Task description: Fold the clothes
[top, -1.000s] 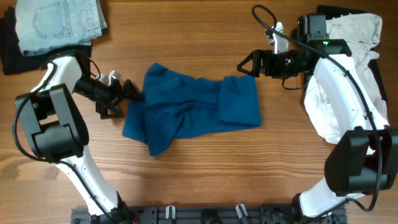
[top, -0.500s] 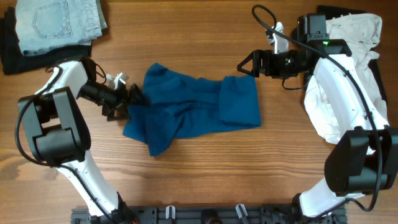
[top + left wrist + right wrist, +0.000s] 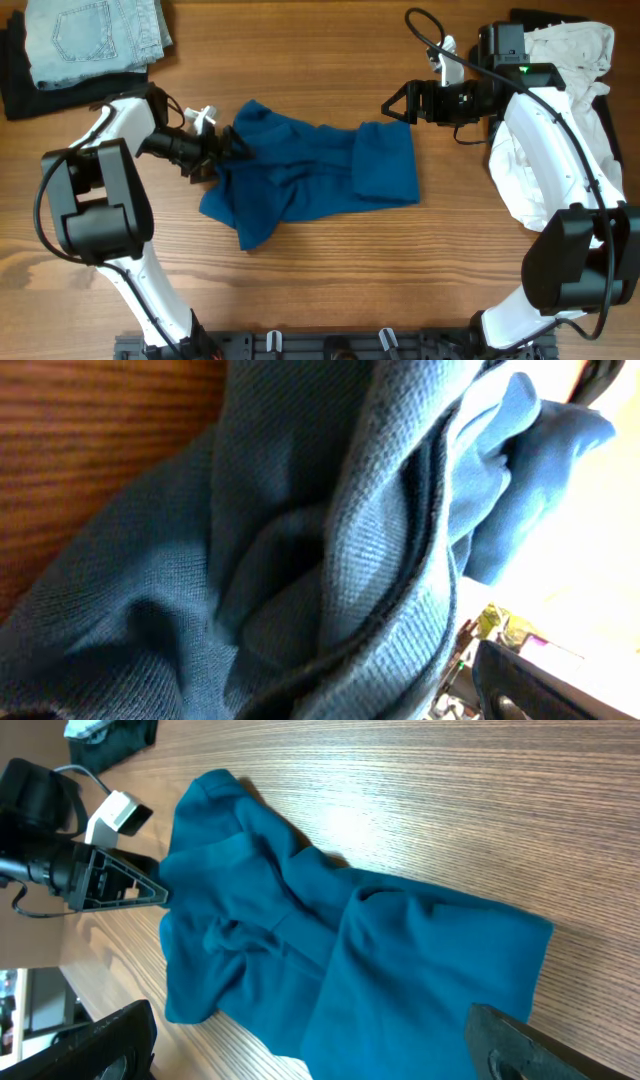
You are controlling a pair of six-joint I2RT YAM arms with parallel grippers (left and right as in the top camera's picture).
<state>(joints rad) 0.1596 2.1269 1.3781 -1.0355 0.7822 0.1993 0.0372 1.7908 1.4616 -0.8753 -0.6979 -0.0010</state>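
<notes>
1. One dark blue T-shirt (image 3: 310,175), crumpled, centre of frame on wooden table (image 3: 300,290).
2. Left gripper (image 3: 228,150) at shirt's upper-left edge, jaws spread wide.
3. Right gripper (image 3: 390,104) upper right of centre, jaws spread, clear of cloth.

Crumpled dark blue T-shirt (image 3: 310,180) mid-table

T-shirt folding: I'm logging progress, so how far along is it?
Done: nothing; the dark blue T-shirt lies crumpled on the table. In hand: the left pincer, open, is at its left edge; the right pincer hangs open, apart from it. Left: every fold.
</notes>
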